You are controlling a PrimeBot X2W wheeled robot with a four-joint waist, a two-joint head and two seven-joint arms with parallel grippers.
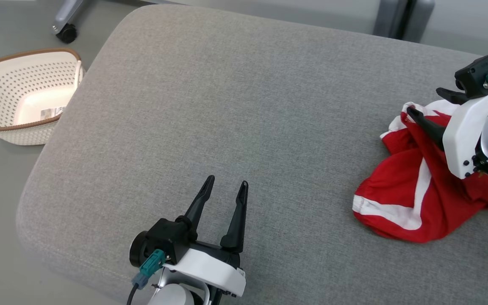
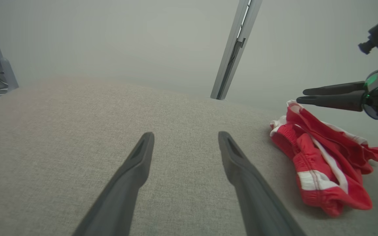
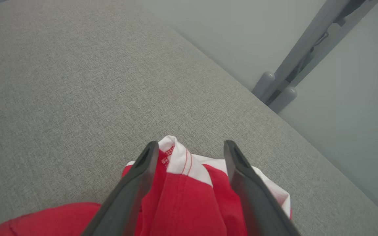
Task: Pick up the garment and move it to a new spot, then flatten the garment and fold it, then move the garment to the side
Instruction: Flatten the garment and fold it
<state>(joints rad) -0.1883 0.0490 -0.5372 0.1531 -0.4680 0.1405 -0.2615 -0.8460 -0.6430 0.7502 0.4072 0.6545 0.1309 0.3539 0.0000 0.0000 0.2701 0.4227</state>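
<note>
Across the grey fabric tabletop (image 1: 227, 106), the red-and-white garment (image 1: 400, 199) lies bunched at the right end. Lower your right gripper (image 3: 190, 146), its fingers spread over the white-trimmed edge, onto a thick fold before closing. Your left gripper (image 1: 227, 181) hovers spread and empty. A perforated basket (image 1: 23, 93) sits on the floor to the left.

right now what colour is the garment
Red with white stripes and trim; the left wrist view shows it best.

Head camera looks down on the grey cushion (image 1: 244, 106); wrist cameras skim it low (all share the garment (image 1: 400, 190)).
</note>
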